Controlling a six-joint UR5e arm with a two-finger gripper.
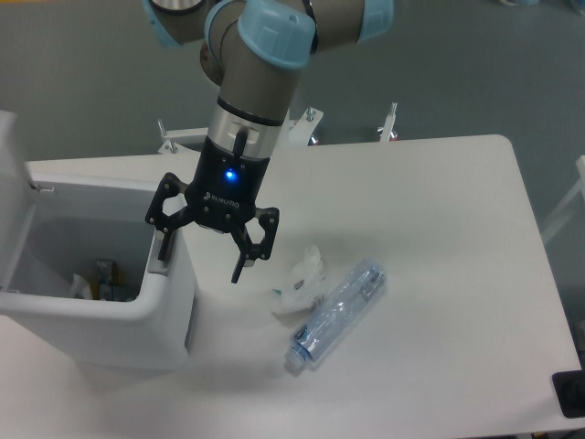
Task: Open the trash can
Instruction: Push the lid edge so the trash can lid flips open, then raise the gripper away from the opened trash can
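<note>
**Bin lid raised, claw spread at the right rim**

The bin (pixel 110 311) is seen at the left edge of the table (pixel 439 229), its lid (pixel 9 201) swung up at the far left so that the inside is exposed. Some items are glimpsed at the bottom, too small to be told apart. The gripper (pixel 201 261) is held pointing down at the bin's right rim, its jaws spread wide and nothing clamped between them. One finger (pixel 164 245) is placed at the rim by the grey button area; whether it touches cannot be told. The other finger hangs outside the bin, over the table. A crumpled wrapper (pixel 302 279) and a clear bottle (pixel 336 311) lie just beside each other to the right of the bin.
</note>
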